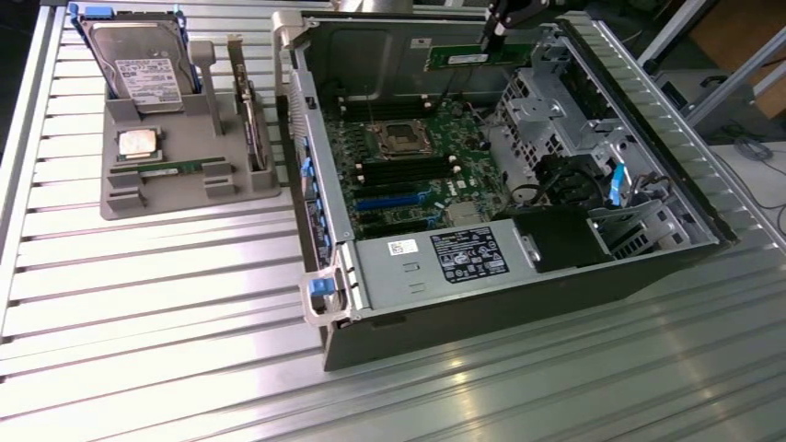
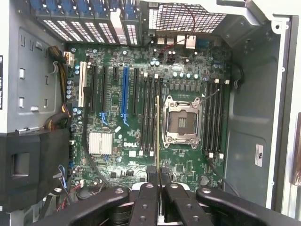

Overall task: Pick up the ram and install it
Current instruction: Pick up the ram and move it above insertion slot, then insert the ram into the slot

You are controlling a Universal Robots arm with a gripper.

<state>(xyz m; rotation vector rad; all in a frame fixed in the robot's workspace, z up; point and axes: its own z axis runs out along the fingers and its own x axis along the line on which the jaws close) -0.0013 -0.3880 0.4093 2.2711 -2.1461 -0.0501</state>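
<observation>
Exterior view: gripper [image 1: 494, 41] clamped on the ram [image 1: 461, 60] above the open computer case [image 1: 516, 313].
Wrist view: the ram's thin edge hangs over the motherboard [image 2: 136, 61], beside the processor socket [image 2: 182, 123].

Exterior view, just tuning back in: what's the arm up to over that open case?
The arm's tool is shut on the ram, holding the green stick in the air above the open computer case. From the wrist view, the stick hangs edge-on over the motherboard, lined up near the memory slots beside the empty processor socket, not yet seated. The hard drive and the processor chip sit in the grey holder at the exterior view's left.
</observation>
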